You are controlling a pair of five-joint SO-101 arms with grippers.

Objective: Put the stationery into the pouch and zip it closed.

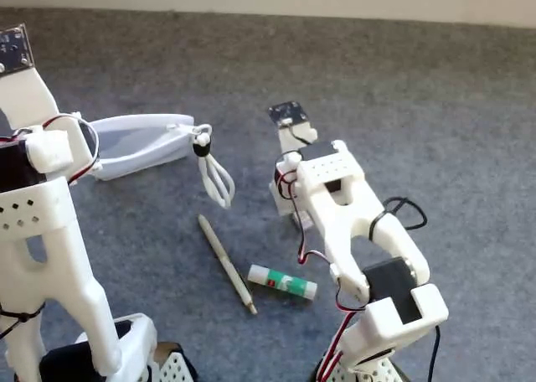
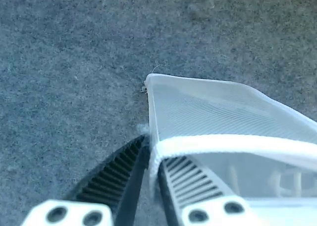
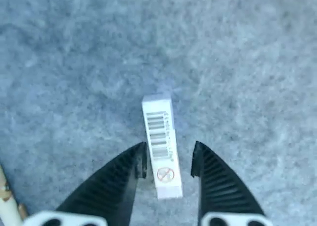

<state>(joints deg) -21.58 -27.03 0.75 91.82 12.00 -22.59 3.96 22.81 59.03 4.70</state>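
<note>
A translucent white pouch (image 1: 142, 147) lies at the back left, its zip pull and white cord loop (image 1: 216, 177) trailing off its right end. My left gripper (image 2: 151, 149) is shut on the pouch's rim (image 2: 218, 144) at its left end. A small white eraser (image 3: 161, 146) with a barcode lies flat on the carpet. My right gripper (image 3: 169, 151) is open and low over it, one finger on each side. A pale pen (image 1: 226, 265) and a white-and-green glue stick (image 1: 282, 281) lie near the front, between the two arms.
Grey carpet (image 1: 402, 97) covers the whole work surface. The left arm (image 1: 46, 214) stands tall at the front left and the right arm (image 1: 368, 256) at the front right. The pen lies well to the left of the right gripper.
</note>
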